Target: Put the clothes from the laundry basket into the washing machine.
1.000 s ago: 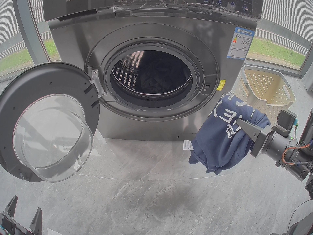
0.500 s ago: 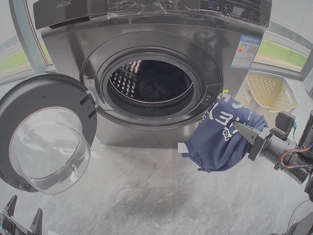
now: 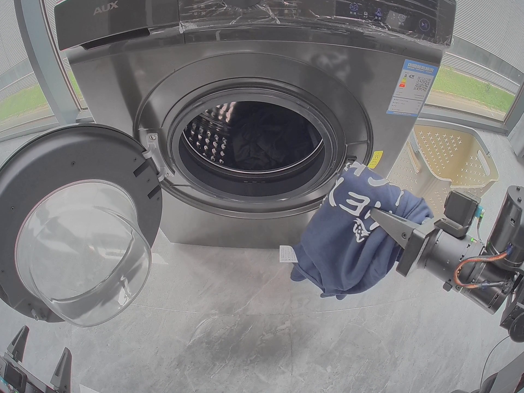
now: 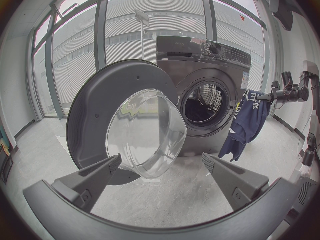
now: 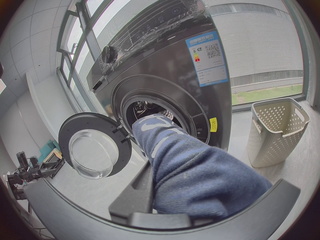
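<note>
As it hangs, navy shirt (image 3: 338,246) crumples

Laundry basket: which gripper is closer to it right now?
Right. The right gripper, shut on the navy garment, hangs near the laundry basket, on its washer side. The left gripper sits open far across, facing the open door.
</note>
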Robot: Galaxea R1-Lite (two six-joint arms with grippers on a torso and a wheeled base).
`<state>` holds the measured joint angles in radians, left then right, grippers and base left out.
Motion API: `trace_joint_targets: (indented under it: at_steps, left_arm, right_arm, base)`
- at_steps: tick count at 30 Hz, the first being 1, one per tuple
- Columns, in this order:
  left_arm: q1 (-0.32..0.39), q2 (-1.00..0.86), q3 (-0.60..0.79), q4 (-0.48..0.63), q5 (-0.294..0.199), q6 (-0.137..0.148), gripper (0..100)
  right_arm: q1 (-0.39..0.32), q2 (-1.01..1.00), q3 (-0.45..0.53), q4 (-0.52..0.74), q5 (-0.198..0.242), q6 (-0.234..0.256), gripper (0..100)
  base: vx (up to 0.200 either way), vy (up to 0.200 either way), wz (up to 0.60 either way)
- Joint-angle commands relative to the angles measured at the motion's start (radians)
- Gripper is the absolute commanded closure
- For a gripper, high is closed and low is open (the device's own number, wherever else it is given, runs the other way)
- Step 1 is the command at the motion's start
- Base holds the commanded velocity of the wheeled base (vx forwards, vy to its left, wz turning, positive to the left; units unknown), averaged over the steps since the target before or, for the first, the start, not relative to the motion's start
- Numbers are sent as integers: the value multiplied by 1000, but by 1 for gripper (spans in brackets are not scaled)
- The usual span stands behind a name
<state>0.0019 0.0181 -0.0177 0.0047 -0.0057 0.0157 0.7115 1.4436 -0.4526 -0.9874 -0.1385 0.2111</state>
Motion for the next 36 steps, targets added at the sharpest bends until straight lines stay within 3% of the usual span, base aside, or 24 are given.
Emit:
trace_joint_targets:
  at_steps: [1, 4, 6, 8, 12, 14, 16, 19, 21, 25, 30, 36]
  left_arm:
    - [1, -18, 1, -32, -5, -11, 0]
    - [4, 19, -133, -100, -83, -45, 0]
    - [13, 75, -162, -92, -146, -39, 0]
    - [12, 151, -159, -91, -252, -30, 0]
    - [4, 296, -156, -103, -407, -23, 0]
    - [0, 358, -162, -104, -462, -7, 0]
    - [-3, 467, -168, -127, -543, 32, 0]
    - [-14, 572, -166, -175, -594, 53, 0]
    - [-49, 665, -166, -226, -606, 58, 0]
    - [-218, 861, -168, -391, -588, 36, 0]
    - [-370, 1085, -171, -562, -502, 12, 0]
    - [-428, 1324, -186, -747, -481, -14, 0]
  right_arm:
    - [65, 83, -86, 0, -38, 48, 100]
    - [97, 147, -164, -2, -59, 114, 100]
    - [111, 179, -201, -2, -67, 140, 100]
    - [120, 227, -241, -4, -69, 152, 100]
    - [115, 293, -275, -57, -67, 151, 100]
    - [115, 319, -287, -89, -66, 151, 100]
    - [112, 359, -304, -122, -64, 146, 100]
    - [111, 385, -313, -140, -66, 140, 100]
    - [109, 394, -327, -152, -64, 133, 100]
    - [109, 411, -368, -155, -67, 131, 100]
    - [111, 416, -391, -154, -64, 129, 100]
    - [118, 416, -420, -155, -56, 129, 100]
  base:
    - [0, 0, 0]
    - [0, 0, 0]
    - [0, 0, 0]
    - [0, 0, 0]
    - [0, 0, 0]
    - [0, 0, 0]
    - [0, 0, 0]
    - [0, 0, 0]
    - [0, 0, 0]
    - [0, 0, 0]
    - [0, 0, 0]
    - [0, 0, 0]
